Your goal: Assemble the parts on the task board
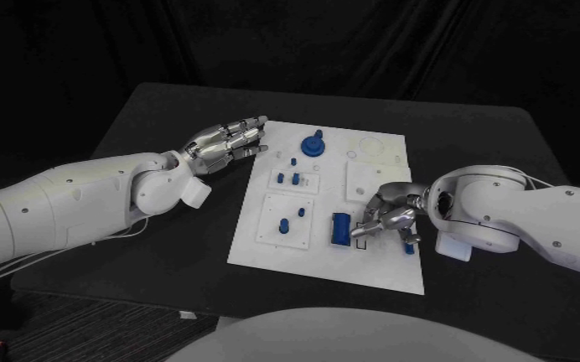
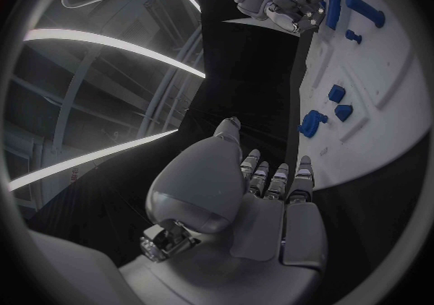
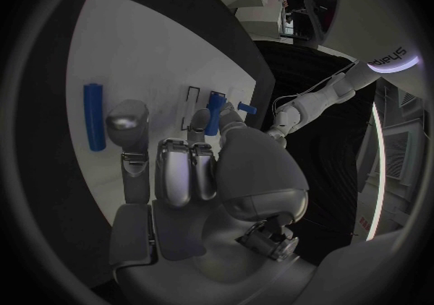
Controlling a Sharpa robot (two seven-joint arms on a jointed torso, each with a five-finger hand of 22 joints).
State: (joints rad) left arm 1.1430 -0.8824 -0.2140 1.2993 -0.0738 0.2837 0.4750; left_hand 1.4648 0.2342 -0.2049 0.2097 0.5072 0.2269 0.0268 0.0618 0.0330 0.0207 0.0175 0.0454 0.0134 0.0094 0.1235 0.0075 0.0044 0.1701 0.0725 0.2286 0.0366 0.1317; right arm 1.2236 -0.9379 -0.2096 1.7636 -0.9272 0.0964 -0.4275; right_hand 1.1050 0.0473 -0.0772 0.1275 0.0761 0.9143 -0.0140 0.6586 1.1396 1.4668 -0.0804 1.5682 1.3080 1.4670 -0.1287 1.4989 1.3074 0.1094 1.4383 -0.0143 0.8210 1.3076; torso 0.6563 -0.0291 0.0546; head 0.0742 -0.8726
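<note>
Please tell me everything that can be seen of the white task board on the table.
The task board is a flat white plate, plastic by its look, lying near the middle of the black table. It carries raised square panels and shallow outlines. Small blue parts lie or stand on it. The left hand hovers at its far left edge; the right hand is over its near right part.

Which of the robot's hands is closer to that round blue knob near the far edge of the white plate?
Left. The left hand hovers at the board's far left edge, just beside the round blue knob. The right hand is over the board's near right part, well away.
</note>
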